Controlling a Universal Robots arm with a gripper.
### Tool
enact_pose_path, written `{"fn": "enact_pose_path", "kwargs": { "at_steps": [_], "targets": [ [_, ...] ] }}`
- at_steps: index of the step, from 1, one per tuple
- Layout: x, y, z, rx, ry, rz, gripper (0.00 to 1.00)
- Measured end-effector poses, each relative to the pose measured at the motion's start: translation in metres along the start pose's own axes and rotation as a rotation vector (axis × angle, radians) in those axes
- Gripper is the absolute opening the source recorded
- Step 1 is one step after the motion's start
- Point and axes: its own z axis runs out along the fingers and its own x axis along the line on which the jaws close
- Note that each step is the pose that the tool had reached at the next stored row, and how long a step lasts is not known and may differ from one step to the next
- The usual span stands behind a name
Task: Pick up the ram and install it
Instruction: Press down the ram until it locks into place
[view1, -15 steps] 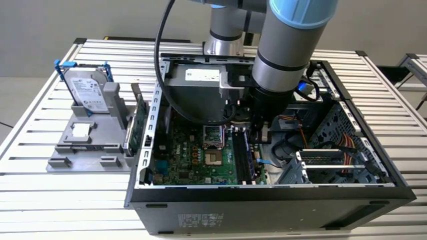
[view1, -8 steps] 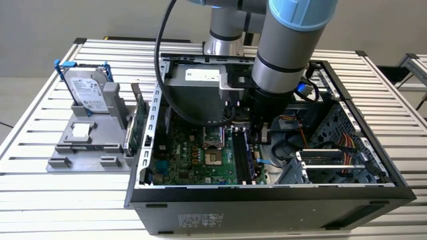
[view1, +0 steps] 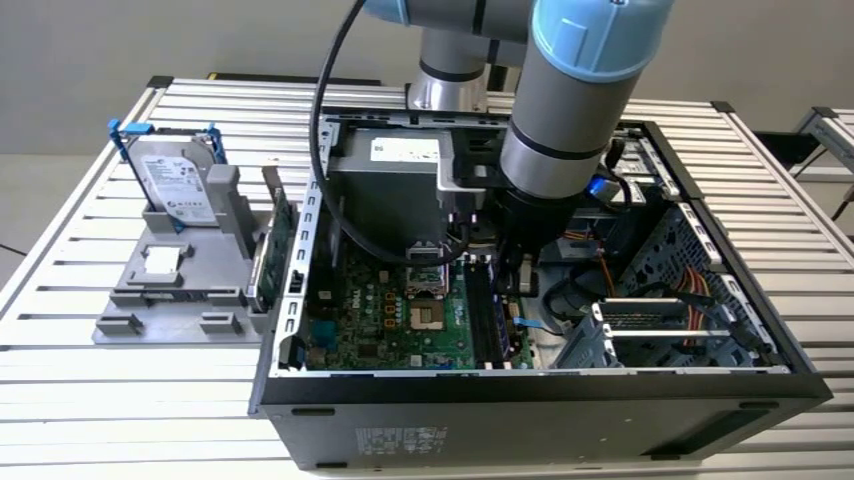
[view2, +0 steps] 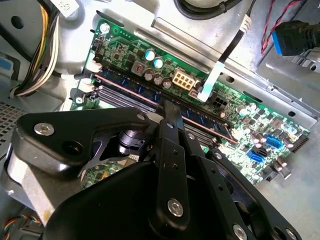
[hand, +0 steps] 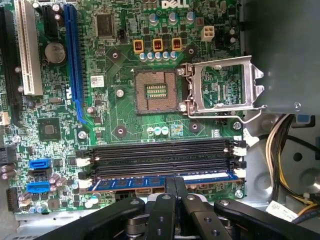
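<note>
The ram (hand: 125, 182), a thin bluish strip with dark chips, stands on edge in the outermost memory slot of the green motherboard (hand: 115, 115). It also shows in the second wrist view as a long ram (view2: 205, 116) along the slots. My gripper (hand: 175, 180) is shut, its two black fingers pressed together side by side along the strip's length. The tips sit at the ram's upper edge near its middle, and whether they touch it is hidden. In the exterior view the gripper (view1: 514, 285) reaches down inside the open computer case (view1: 534, 400).
Three dark memory slots (hand: 160, 155) beside the ram hold nothing. An open CPU socket (hand: 156, 91) lies beyond them. Cable bundles (hand: 285, 150) hang near the slots' end. Outside the case, a hard drive (view1: 174, 175) and a green card (view1: 280, 250) stand in a grey holder.
</note>
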Motion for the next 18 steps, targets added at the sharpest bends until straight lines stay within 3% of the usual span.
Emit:
{"fn": "enact_pose_path", "kwargs": {
  "at_steps": [18],
  "targets": [
    [0.0001,0.0001,0.0100,0.0000,-0.0002,0.000,0.00]
  ]
}}
